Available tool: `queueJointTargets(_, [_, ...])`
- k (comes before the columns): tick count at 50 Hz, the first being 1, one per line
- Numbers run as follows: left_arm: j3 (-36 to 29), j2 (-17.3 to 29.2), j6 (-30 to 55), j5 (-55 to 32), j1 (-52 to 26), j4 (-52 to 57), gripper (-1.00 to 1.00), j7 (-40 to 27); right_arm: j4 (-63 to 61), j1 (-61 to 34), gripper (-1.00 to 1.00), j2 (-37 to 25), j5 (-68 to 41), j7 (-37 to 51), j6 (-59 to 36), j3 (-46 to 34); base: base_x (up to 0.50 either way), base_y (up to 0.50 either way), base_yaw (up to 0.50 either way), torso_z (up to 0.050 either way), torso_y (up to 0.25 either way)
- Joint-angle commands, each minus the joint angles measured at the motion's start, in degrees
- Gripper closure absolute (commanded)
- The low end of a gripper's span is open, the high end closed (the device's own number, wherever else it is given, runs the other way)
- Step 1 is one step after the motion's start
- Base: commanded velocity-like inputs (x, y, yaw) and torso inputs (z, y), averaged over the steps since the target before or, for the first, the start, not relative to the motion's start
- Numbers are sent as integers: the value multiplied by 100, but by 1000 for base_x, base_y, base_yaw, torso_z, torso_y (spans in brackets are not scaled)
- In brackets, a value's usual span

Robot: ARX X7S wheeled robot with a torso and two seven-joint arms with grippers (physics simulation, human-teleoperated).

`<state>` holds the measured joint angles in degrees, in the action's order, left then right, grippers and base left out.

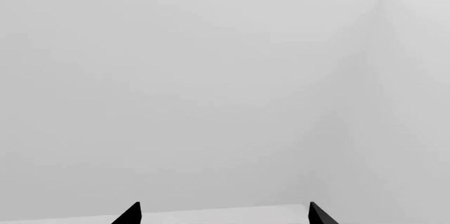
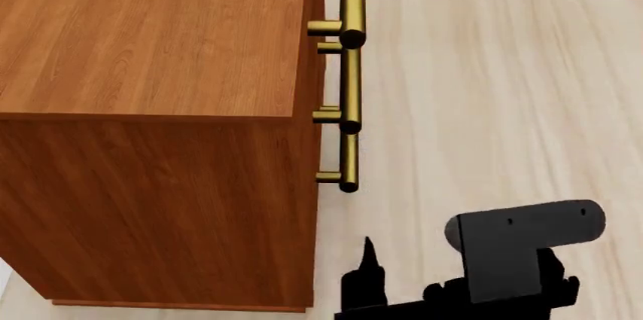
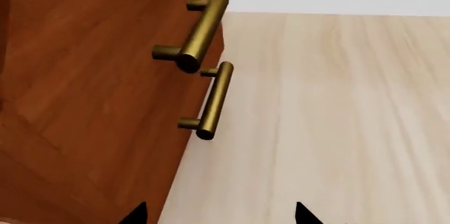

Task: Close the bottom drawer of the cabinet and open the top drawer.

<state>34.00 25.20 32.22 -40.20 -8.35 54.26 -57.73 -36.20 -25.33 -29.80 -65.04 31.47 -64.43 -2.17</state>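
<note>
The right gripper [image 2: 402, 275] sits at the lower middle of the head view, a dark assembly low beside the cabinet [image 2: 150, 109]; in its own wrist view only two black fingertips [image 3: 304, 214] show at the bottom edge, set apart with bare floor [image 3: 338, 118] between them, holding nothing. The left gripper [image 1: 225, 214] likewise shows just two spread tips at the bottom of its view, empty, facing a blank pale wall [image 1: 211, 76].

The cabinet fills the left half of the head view, its front face seen edge-on down the centre. Three brass bar handles stand out from that edge: the top drawer [image 2: 313, 4] with its handle [image 2: 351, 0] at the upper centre, a middle handle [image 2: 348, 90] below it, and the bottom drawer [image 2: 318, 169] with the lowest handle [image 2: 348, 163] nearest the gripper. From this angle I cannot tell how far any drawer stands out.

The drawers look like rigid wooden boxes, likely sliding straight with some weight. The round bars look smooth and hard, so a grip at mid-bar, between the two posts, should pull evenly; the bottom drawer probably only needs a flat push on its front.
</note>
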Motion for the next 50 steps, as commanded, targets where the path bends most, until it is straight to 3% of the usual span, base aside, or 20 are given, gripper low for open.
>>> queueJointTargets(1, [-4, 58, 52, -63, -19, 11, -100, -71, -999, 471, -100, -476, -1547, 893, 69, 1339, 0, 0, 0, 0, 0])
queueJointTargets(10, [-3, 70, 31, -64, 10, 32, -100, -88, -890, 199, -100, -670, -2972, 1741, 424, 1741, 0, 0, 0, 0, 0])
queueJointTargets(18, [-99, -88, -277, 191, 196, -73, -100, 100, -559, -206, -100, -701, -4176, 2309, 970, 1747, 0, 0, 0, 0, 0])
queueJointTargets(25, [-43, 91, -21, -55, 13, -1, -100, -98, -321, -545, -100, -649, -4928, 2585, 1371, 1613, 0, 0, 0, 0, 0])
queueJointTargets(31, [-39, 91, -46, -55, 34, -3, -100, -96, -40, -747, -100, -475, -5197, 2780, 1742, 1581, 0, 0, 0, 0, 0])
queueJointTargets(32, [-123, -101, -369, 224, 248, -105, -100, 116, 9, -777, -100, -452, -5265, 2812, 1804, 1575, 0, 0, 0, 0, 0])
queueJointTargets(37, [-45, 89, -80, -50, 60, -3, -100, -104, 189, -955, -100, -337, -5522, 2901, 2074, 1566, 0, 0, 0, 0, 0])
queueJointTargets(40, [-161, -173, -518, 326, 359, -128, -100, 178, 296, -1026, -100, -287, -5562, 2945, 2161, 1524, 0, 0, 0, 0, 0])
queueJointTargets(44, [-38, 128, -53, -99, 56, 25, -100, -159, 475, -1173, -100, -218, -5600, 2958, 2268, 1467, 0, 0, 0, 0, 0])
queueJointTargets(50, [-105, -23, -323, 119, 230, -59, -100, 11, 717, -1323, -100, -70, -5756, 2976, 2473, 1419, 0, 0, 0, 0, 0])
